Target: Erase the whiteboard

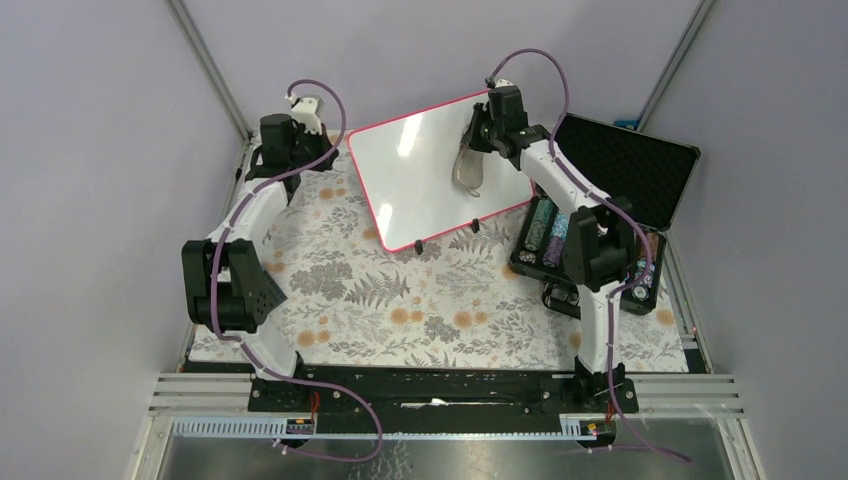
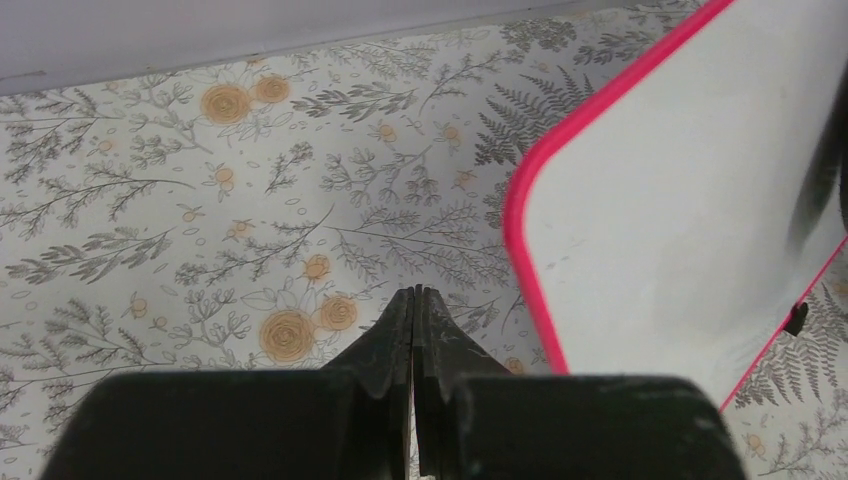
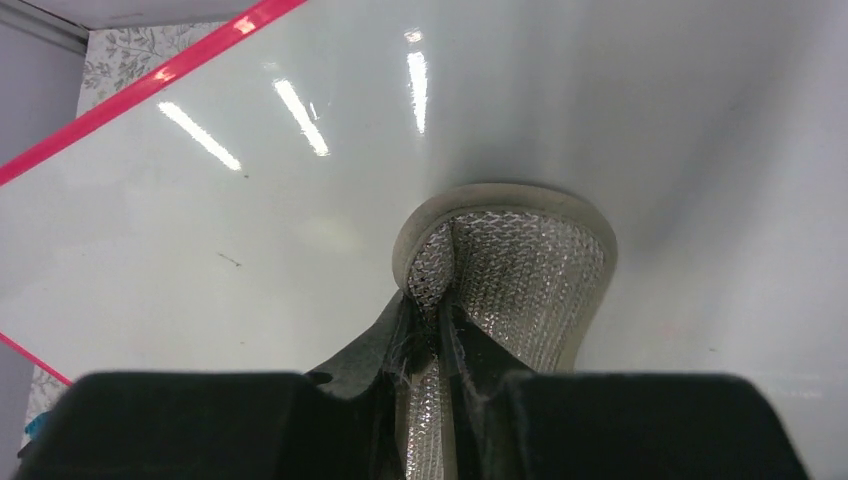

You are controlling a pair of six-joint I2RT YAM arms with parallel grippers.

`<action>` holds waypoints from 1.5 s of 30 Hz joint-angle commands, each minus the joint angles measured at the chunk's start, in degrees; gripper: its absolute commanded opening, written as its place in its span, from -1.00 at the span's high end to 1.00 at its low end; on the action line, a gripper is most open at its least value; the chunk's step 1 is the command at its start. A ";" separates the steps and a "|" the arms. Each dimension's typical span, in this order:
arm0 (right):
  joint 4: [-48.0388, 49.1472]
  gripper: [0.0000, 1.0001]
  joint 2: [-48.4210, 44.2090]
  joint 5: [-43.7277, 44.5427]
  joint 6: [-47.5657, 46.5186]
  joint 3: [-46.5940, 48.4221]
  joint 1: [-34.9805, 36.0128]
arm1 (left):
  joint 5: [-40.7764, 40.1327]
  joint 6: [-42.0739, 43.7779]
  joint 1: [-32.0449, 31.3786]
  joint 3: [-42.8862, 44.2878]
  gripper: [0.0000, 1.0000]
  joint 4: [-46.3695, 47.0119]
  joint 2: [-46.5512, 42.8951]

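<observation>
The whiteboard (image 1: 425, 170), glossy white with a thin pink-red frame, lies at the back middle of the table; I see no writing on it. It also shows in the left wrist view (image 2: 690, 190) and fills the right wrist view (image 3: 300, 210). My right gripper (image 1: 478, 135) is shut on a silvery mesh sponge pad (image 1: 469, 165) with a grey rim, which rests against the board's right part; the pad shows in the right wrist view (image 3: 510, 260) between the jaws (image 3: 440, 325). My left gripper (image 2: 416, 292) is shut and empty above the cloth, left of the board's corner.
A floral tablecloth (image 1: 400, 300) covers the table. An open black foam-lined case (image 1: 620, 170) with poker chips stands at the right, behind the right arm. Grey walls and metal rails enclose the back and sides.
</observation>
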 commanded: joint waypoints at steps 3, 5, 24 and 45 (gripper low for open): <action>-3.86 1.00 3.02 -2.42 -0.39 2.46 2.03 | 0.14 1.03 -1.59 0.54 1.00 2.64 -3.22; -0.65 1.00 1.00 -2.26 0.05 -3.45 3.52 | -0.18 -1.10 -1.55 0.81 0.98 2.60 -3.38; 9.82 1.00 -24.97 -6.84 3.85 -49.32 11.48 | -5.33 -5.46 -1.55 -0.49 0.74 2.89 -7.95; -1.16 -0.99 -50.79 4.17 -8.57 -48.97 13.19 | 11.96 -6.74 -11.08 5.46 -0.37 -2.71 -22.02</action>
